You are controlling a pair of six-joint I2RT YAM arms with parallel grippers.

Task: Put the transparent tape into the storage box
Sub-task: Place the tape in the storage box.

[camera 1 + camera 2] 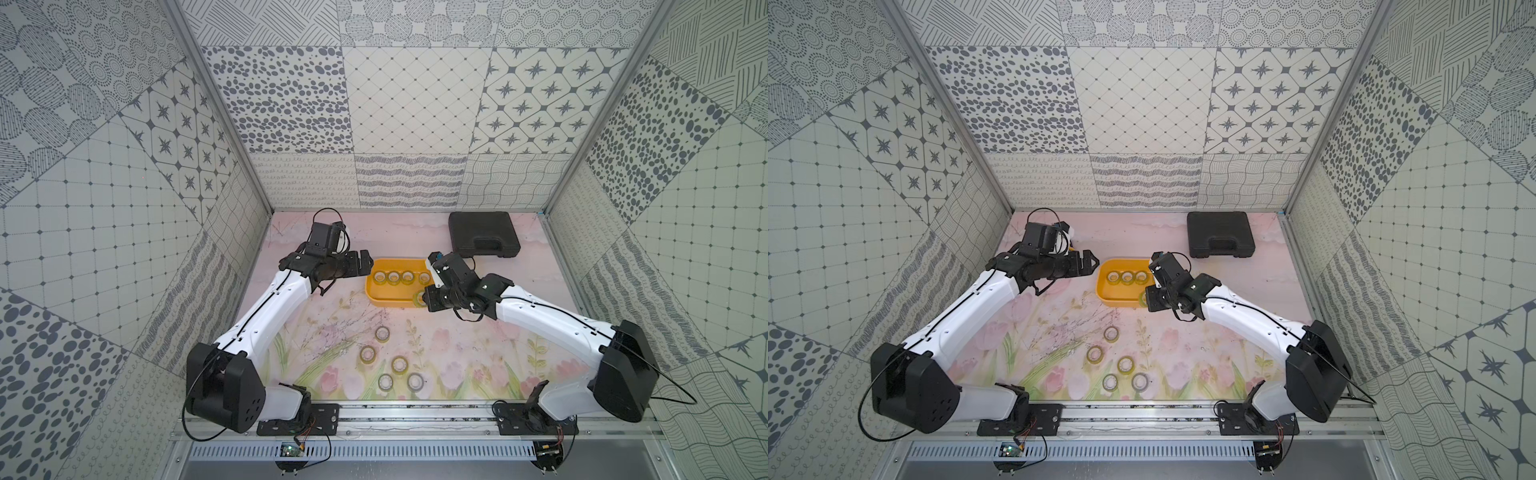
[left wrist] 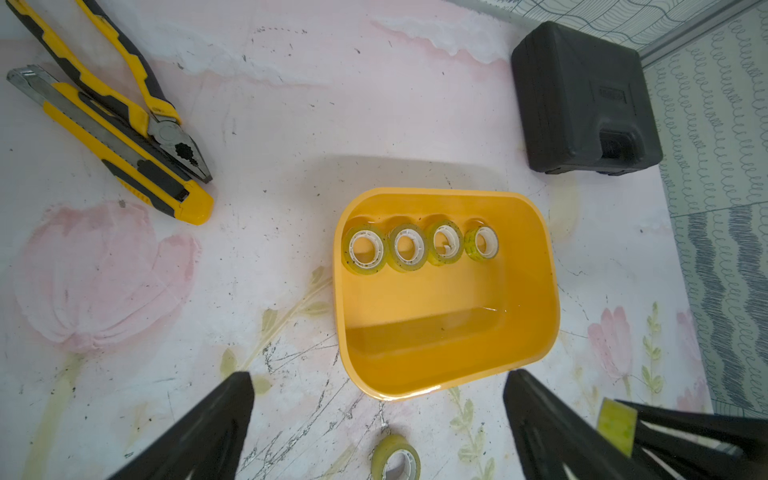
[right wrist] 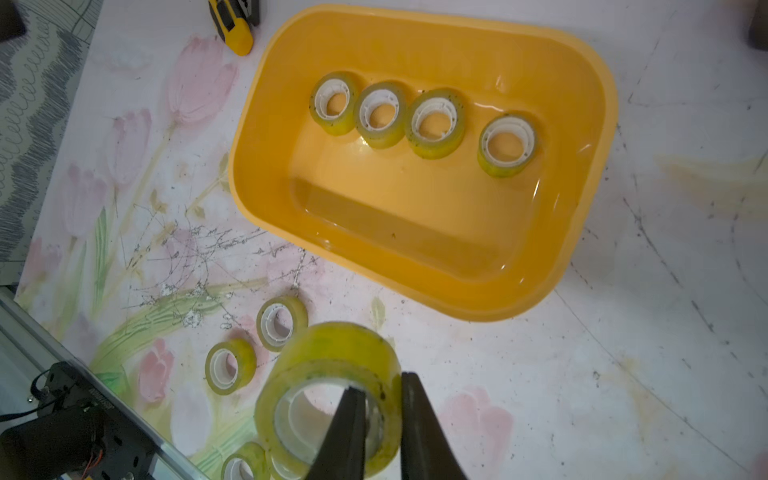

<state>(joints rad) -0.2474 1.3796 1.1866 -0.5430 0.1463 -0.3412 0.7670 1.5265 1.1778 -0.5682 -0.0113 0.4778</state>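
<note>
Scene: two white-and-black robot arms reach over a table [image 1: 457, 353] covered with a pink tulip-print mat, inside a booth of grey-and-white patterned panels.
Task item: a transparent tape roll [image 3: 332, 353], yellowish and glossy, is held on edge above the mat. In both top views it overlaps the near right corner of the tub.
Right gripper [image 3: 380, 384]: clamped on the roll's wall, with one black finger inside the hole and one outside.
Left gripper [image 2: 380, 376]: jaws spread wide and gripping nothing, just beside the tub's far left corner.
Storage box [image 3: 598, 124]: a shallow yellow plastic tub, rectangular with rounded corners and a rim, sitting mid-table.
Inside the tub: four boxed rolls [image 3: 434, 149] with white cores lie flat, close together in a row along the far wall. The near half of the floor is bare yellow.
Loose rolls [image 1: 393, 365]: five more lie flat on the mat near the front, well apart from the tub.
Other things: a black hard plastic case [image 1: 482, 232] with a moulded handle lies at the far right, beyond the right wrist. Yellow-and-black pliers [image 2: 166, 133] and a yellow-and-black utility knife [image 2: 124, 153] lie touching off the tub's far left corner, under the left arm.
In the way: the right wrist hangs over the tub's right end.
Open room: a strip of bare mat runs between the tub's near wall and the loose rolls.
Edges: a metal rail [image 1: 415, 415] lines the front, and panels close in the sides and back.
</note>
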